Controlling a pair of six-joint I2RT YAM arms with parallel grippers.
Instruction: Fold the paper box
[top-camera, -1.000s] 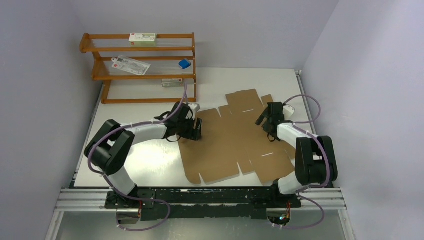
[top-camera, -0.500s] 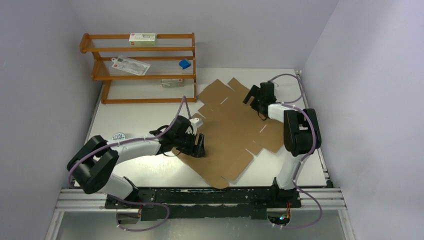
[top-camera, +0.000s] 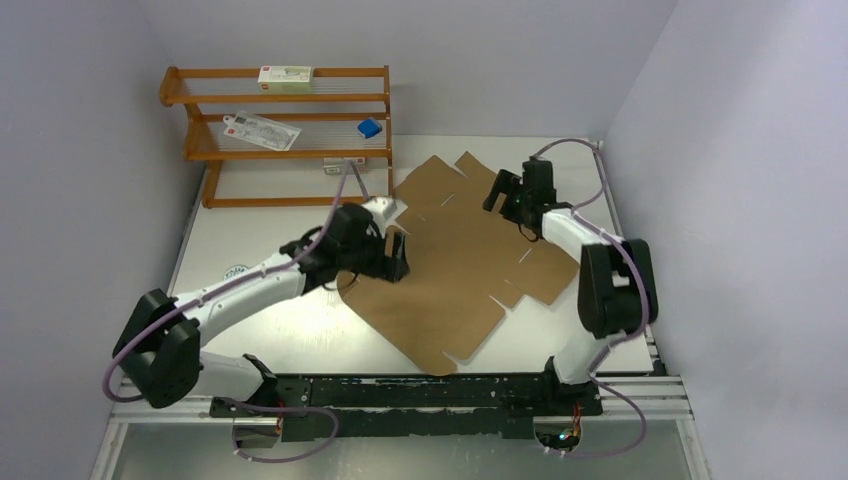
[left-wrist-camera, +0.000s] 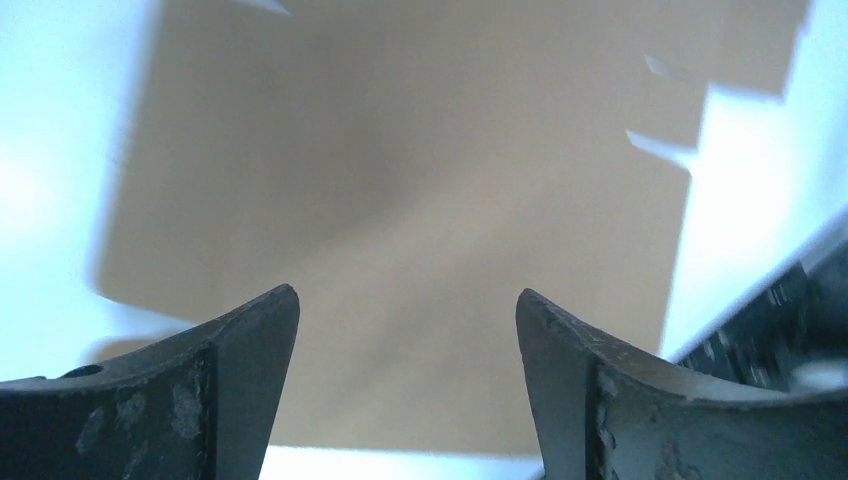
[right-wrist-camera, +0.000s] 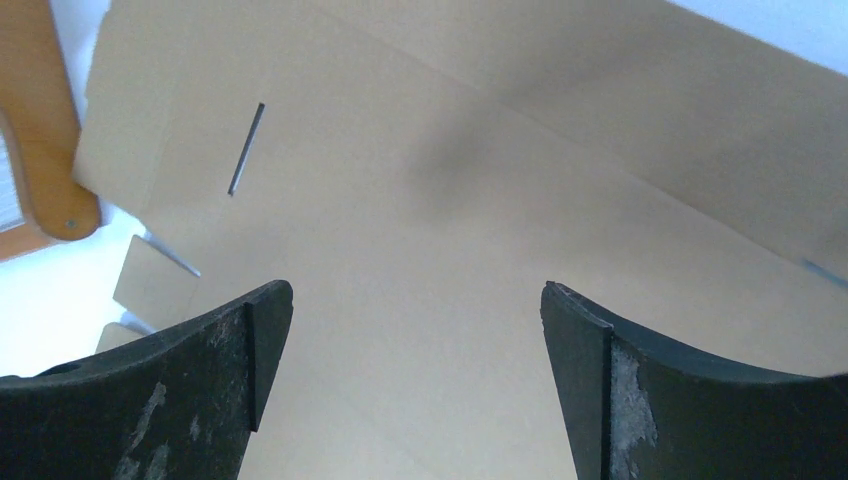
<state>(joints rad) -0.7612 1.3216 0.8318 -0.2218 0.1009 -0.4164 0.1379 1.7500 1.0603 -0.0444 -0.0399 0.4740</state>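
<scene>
1 paper box (top-camera: 450, 280) flat under spread L gripper (left-wrist-camera: 405, 305), R gripper (right-wrist-camera: 415, 295).

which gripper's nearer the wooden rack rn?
Left. The left gripper hovers at the left edge of the paper box, just in front of the wooden rack; the right gripper is over the box's far side, farther right.

We are looking down at a white table (top-camera: 250, 225) that is sitting between pale lilac walls (top-camera: 500, 60) at nine, twelve and three o'clock, with soft light glaring off its top near eight o'clock. An orange wooden rack (top-camera: 330, 98) is standing at eleven o'clock, carrying a white carton (top-camera: 285, 75), a flat packet (top-camera: 262, 130) and a small blue item (top-camera: 369, 127). A metal rail (top-camera: 160, 400) is running along the six o'clock edge.
</scene>
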